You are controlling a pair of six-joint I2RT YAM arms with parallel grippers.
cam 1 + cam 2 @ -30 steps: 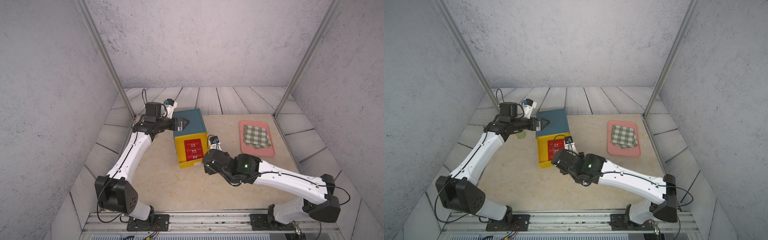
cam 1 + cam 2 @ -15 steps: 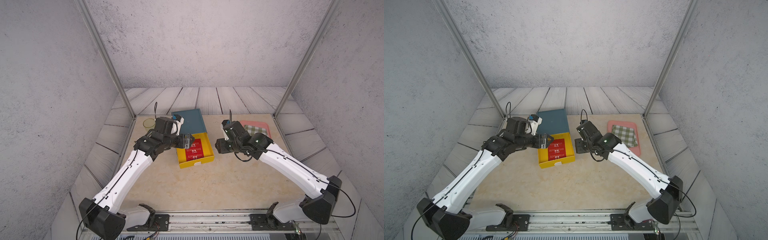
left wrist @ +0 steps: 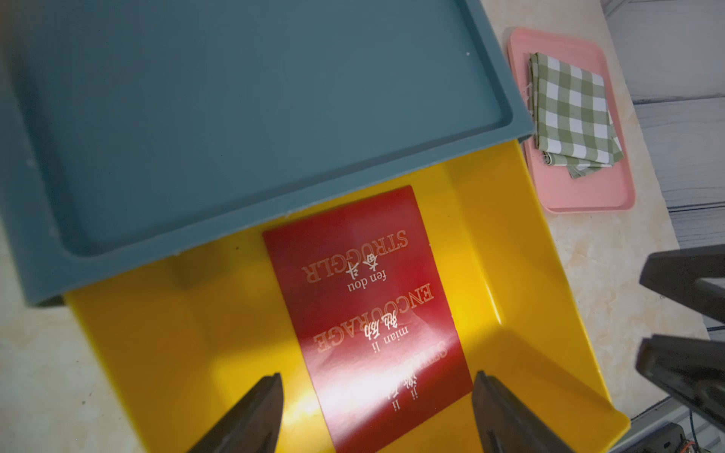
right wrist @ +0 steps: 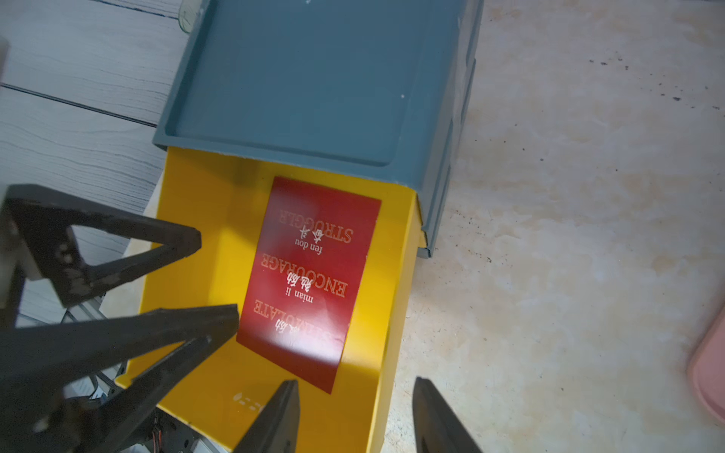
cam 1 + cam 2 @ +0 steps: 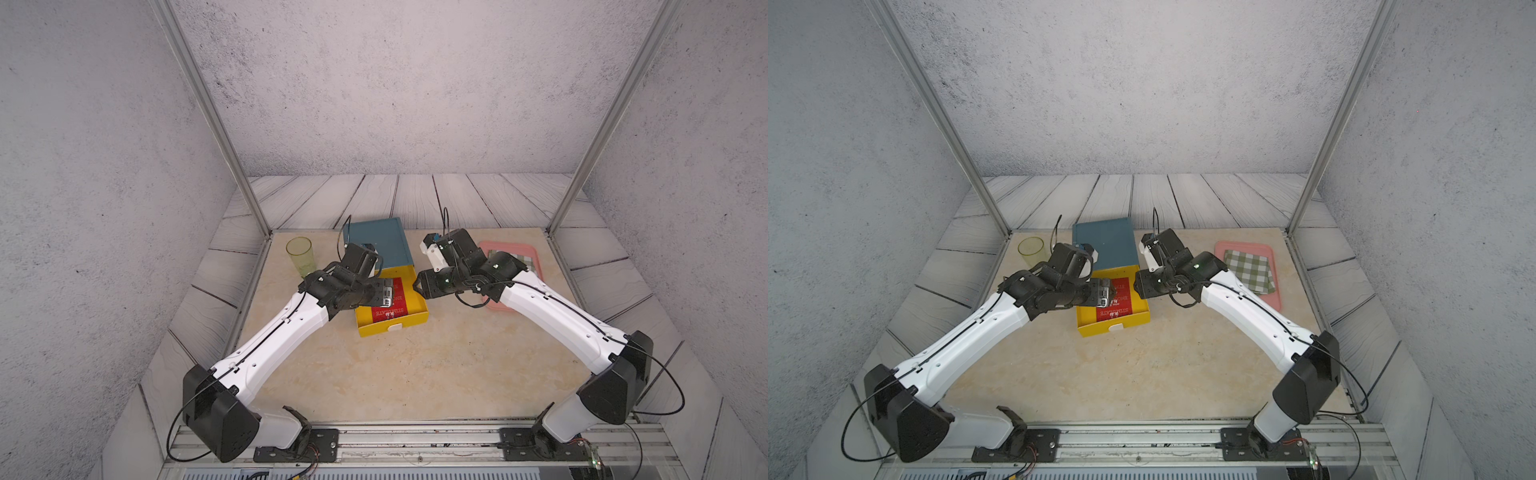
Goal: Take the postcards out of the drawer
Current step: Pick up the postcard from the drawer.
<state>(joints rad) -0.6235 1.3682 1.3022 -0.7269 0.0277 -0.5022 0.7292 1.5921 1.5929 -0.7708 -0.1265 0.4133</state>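
Swung inward, left pincer (image 3: 377, 375) and right pincer (image 4: 357, 381) hang released over drawer (image 5: 390, 326); postcard (image 3: 361, 282) near cabinet (image 5: 378, 243).

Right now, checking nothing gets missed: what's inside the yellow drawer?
A red postcard lies flat on the floor of the drawer. The blue case covers its rear part, so anything there cannot be seen.

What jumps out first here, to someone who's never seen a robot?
A bright yellow drawer, pulled out of a blue-grey cabinet mid-table, with a red postcard lying inside. The left gripper hangs over it and the right gripper at its edge, both open. A checked cloth lies on a pink tray nearby.
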